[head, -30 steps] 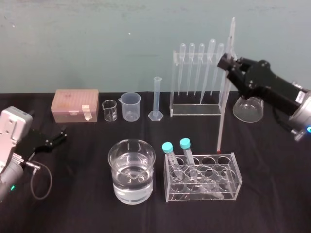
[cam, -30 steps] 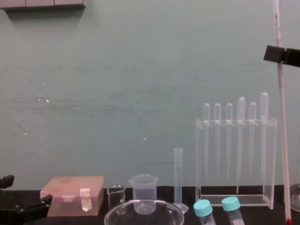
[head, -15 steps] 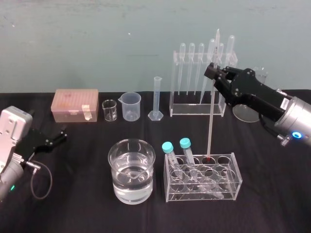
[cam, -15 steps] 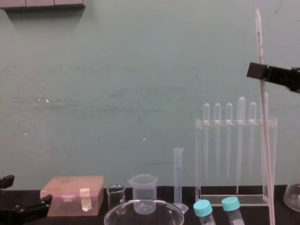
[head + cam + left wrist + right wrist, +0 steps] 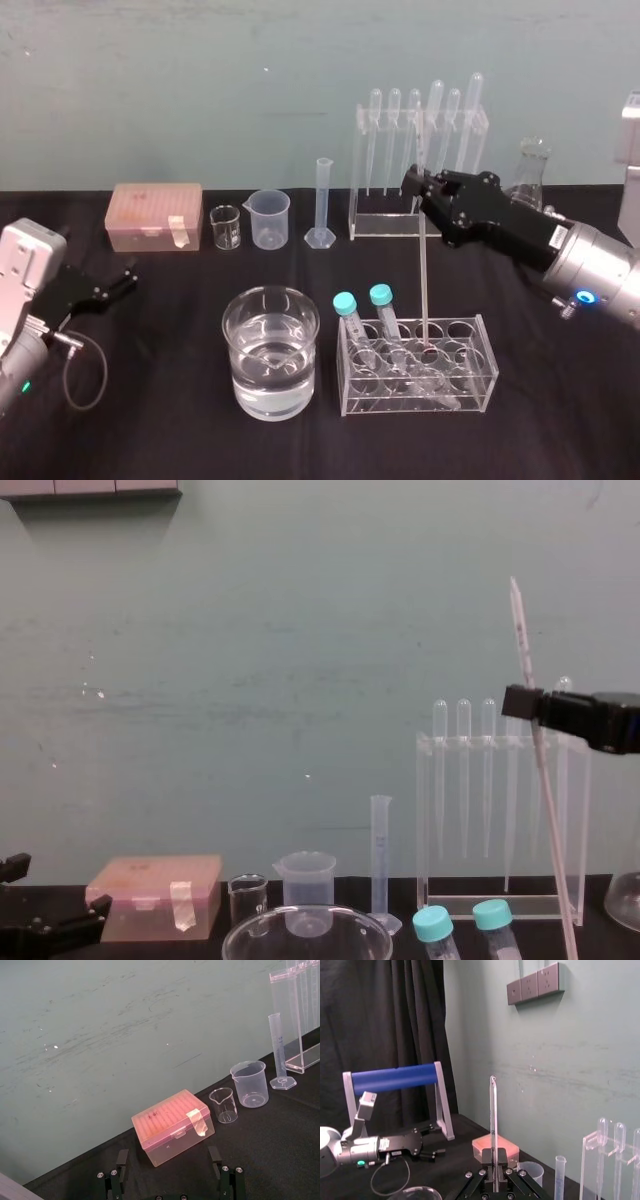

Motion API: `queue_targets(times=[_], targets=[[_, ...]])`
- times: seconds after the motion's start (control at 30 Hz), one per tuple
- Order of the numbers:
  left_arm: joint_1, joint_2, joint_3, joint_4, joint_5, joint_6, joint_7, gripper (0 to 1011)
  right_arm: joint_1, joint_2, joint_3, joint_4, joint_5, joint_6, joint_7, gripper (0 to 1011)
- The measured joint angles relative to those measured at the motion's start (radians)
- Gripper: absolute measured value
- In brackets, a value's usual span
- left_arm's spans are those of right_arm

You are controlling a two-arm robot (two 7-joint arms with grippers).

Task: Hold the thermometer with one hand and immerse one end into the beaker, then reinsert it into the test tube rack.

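Lowered, right pincer [image 5: 418, 186] pinches thermometer [image 5: 424, 270], bulb inside front tube rack [image 5: 482, 352]; left pincer [image 5: 121, 283] parked, spread.

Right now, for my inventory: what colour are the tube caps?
The tube caps are teal, clearest in the head view.

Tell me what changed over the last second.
The right gripper, shut on the thermometer, moved left and down, lowering the red bulb into the low rack in front. The beaker, the capped tubes and the parked, open left gripper stayed put.
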Motion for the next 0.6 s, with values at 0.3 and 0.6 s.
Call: queue_targets(times=[0.3, 0.6], targets=[[0.0, 0.0, 0.0, 0.0, 0.0, 0.0, 0.0, 1008, -0.001, -0.006, -0.012, 0.021, -0.034, 0.003, 0.0, 49], [0.0, 0.0, 0.0, 0.0, 0.0, 0.0, 0.0, 1008, -0.006, -0.01, -0.015, 0.025, -0.062, -0.002, -0.004, 49]])
